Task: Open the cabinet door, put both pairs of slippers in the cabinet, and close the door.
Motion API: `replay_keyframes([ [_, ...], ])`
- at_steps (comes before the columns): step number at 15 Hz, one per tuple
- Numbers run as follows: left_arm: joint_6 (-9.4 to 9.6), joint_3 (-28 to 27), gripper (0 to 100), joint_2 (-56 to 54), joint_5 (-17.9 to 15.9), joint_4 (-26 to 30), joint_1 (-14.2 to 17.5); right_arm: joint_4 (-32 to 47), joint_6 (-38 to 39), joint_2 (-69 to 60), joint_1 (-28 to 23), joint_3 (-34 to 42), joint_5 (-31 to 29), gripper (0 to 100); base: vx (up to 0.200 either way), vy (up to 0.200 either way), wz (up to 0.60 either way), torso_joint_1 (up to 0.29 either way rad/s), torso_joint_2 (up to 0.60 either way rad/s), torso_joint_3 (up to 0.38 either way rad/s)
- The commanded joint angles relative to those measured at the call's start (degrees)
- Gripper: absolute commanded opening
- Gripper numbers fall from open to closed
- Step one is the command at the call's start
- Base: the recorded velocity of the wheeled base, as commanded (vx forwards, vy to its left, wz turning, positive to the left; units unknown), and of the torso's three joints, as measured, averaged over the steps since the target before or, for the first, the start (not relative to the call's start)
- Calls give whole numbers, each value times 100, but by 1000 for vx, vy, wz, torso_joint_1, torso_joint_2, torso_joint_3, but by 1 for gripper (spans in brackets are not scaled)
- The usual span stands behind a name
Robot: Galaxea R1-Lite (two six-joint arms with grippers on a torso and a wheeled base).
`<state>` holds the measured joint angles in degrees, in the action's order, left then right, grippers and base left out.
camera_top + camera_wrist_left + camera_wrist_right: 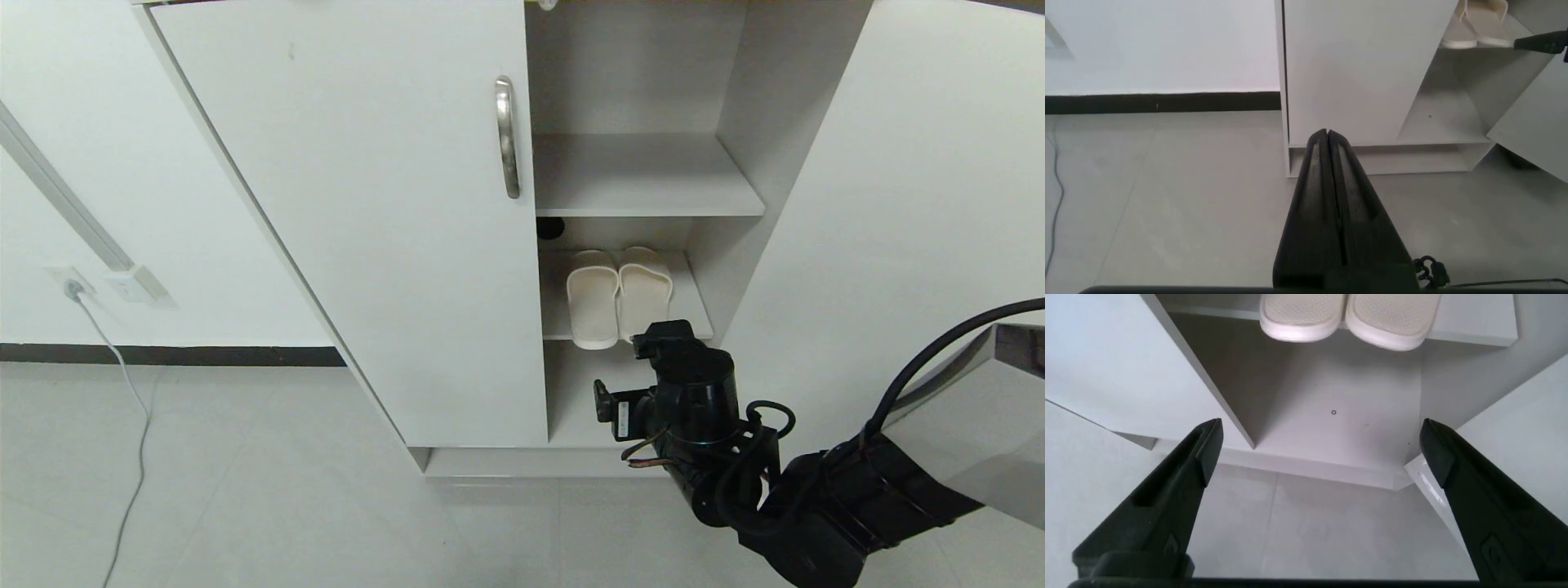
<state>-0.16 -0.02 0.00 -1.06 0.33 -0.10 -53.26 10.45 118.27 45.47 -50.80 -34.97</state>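
Slippers (619,296), cream-white moulded foam, one pair: side by side on the lower shelf (690,304) of the white laminate cabinet (645,175), right bay. Black two-fingered right gripper (1321,433), fingers spread wide and empty, hangs just near of them, below shelf level. White right door (898,204) stands open, close right of that arm. Risk, judged: the heels overhang the shelf lip, so a rising finger or the closing door could drag them off. Right wrist view gives that overhang plainly from the front, where the head view barely hints at it. Left wrist view gives the black left gripper (1327,139), pressed shut and empty, over grey floor tiles (1167,204), well apart from the cabinet.
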Motion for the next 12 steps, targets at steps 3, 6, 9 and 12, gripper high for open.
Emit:
replay_keyframes([
  [3,-2,-6,0,9,1,2,1,0,1,20,-3,70,8,100,0,0,0,0,0,0],
  [6,16,-6,0,9,-17,2,1,0,1,20,-3,70,8,100,0,0,0,4,1,38],
  [9,16,2,0,9,-17,2,1,0,-8,29,-3,79,-1,100,0,0,0,7,-4,180],
  [12,7,-6,0,9,-17,2,1,0,-8,20,-3,88,-9,100,0,0,0,1,1,193],
])
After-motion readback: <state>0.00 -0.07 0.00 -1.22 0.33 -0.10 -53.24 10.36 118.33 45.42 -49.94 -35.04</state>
